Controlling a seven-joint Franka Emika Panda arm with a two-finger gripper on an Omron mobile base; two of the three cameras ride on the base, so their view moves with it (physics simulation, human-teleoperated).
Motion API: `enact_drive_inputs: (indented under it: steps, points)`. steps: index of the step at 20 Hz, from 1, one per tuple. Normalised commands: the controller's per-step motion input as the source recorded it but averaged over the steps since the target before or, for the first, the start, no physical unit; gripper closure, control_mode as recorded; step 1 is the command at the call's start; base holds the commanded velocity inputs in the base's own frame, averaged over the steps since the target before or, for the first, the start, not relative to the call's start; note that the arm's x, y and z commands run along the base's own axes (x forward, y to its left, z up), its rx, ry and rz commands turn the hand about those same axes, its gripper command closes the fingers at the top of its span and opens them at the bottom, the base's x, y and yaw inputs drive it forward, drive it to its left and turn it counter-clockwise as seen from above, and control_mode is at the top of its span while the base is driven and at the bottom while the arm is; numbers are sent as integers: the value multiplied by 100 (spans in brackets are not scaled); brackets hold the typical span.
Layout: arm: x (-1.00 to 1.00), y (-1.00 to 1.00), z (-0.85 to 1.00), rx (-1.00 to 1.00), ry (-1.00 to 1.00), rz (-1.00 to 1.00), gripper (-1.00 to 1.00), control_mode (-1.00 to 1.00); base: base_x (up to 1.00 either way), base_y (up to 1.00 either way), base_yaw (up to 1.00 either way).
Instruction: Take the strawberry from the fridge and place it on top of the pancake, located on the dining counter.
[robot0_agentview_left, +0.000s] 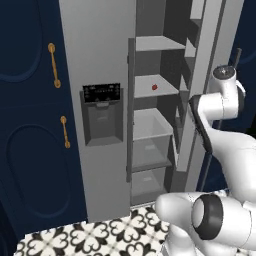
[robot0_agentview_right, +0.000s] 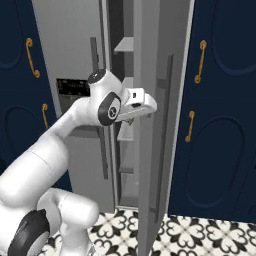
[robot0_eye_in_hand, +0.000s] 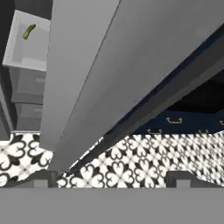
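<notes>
Arm reaching up beside the open fridge (robot0_agentview_left: 100, 60) door, gripper (robot0_eye_in_hand: 113, 178) spread and empty.

The arm rises from the base, bends at the elbow and stretches its forearm toward the right-hand fridge door (robot0_agentview_right: 160, 100), which stands swung open; the hand sits level against the door's edge at about mid height. In the hand view the camera looks down along the door's grey face to the patterned floor (robot0_eye_in_hand: 144, 157), and the two fingertips (robot0_eye_in_hand: 41, 178) stand far apart with nothing between them. The strawberry (robot0_agentview_left: 154, 87) lies on a middle shelf (robot0_agentview_left: 155, 92) inside the fridge, to the left of the hand and deeper in, well apart from the gripper. A small green item (robot0_eye_in_hand: 29, 31) lies in a white drawer (robot0_eye_in_hand: 17, 52) beyond the fingers, low in the fridge.
</notes>
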Motion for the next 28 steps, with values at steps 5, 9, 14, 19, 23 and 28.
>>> enact_drive_inputs:
  steps: [5,9,14,19,23,28]
  points:
    - [89,96,-12,-53,46,1,-100,-100,0,0,0]
    - [65,33,0,-38,30,9,-100,-100,0,0,0]
    - [62,-23,-9,-20,0,8,-100,-100,0,0,0]
    - [10,-61,-16,-5,1,0,-100,-100,0,0,0]
    - [0,-71,-1,-3,7,0,-100,-100,0,0,0]
    - [0,-76,0,0,7,0,-100,-100,0,0,0]
